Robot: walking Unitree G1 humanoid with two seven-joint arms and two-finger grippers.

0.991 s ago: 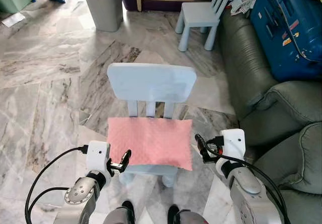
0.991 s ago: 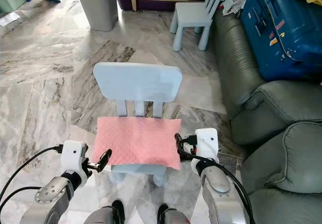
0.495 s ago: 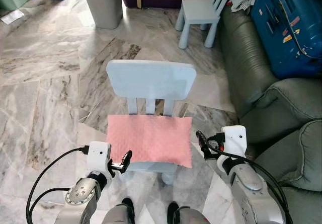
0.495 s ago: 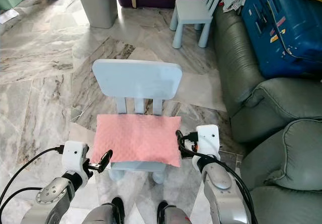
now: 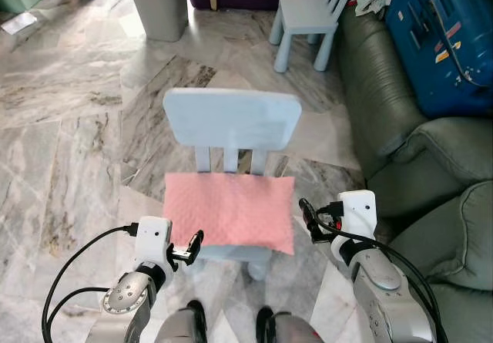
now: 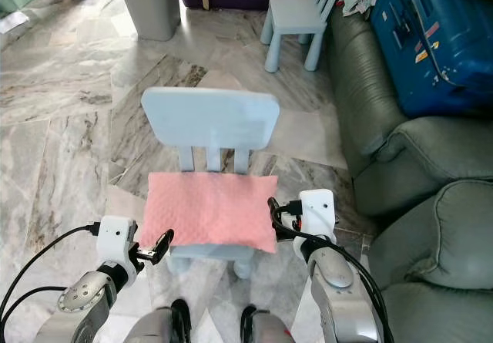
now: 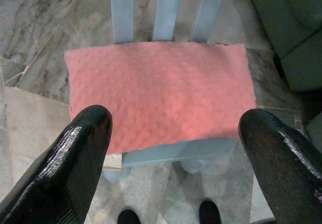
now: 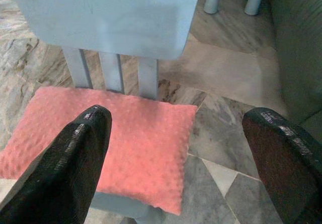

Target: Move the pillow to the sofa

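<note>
A pink dimpled pillow [image 5: 231,212] lies flat on the seat of a light blue child's chair [image 5: 231,119] right before me. My left gripper [image 5: 190,245] hovers at the pillow's near left corner. Its black fingers [image 7: 75,163] stand wide apart and hold nothing. My right gripper [image 5: 308,220] is just off the pillow's right edge, also open, with the pillow [image 8: 115,133] seen between its fingers [image 8: 75,163]. Neither gripper touches the pillow. The grey-green sofa [image 5: 431,173] runs along my right side.
A blue suitcase [image 5: 439,42] rests on the sofa farther back. A second blue child's chair [image 5: 308,19] and a grey bin [image 5: 158,4] stand beyond on the marble floor [image 5: 69,127]. My feet [image 5: 231,316] show under the chair's front.
The camera has shifted slightly. Both grippers stay open at the same places beside the pillow, and the pillow has not moved.
</note>
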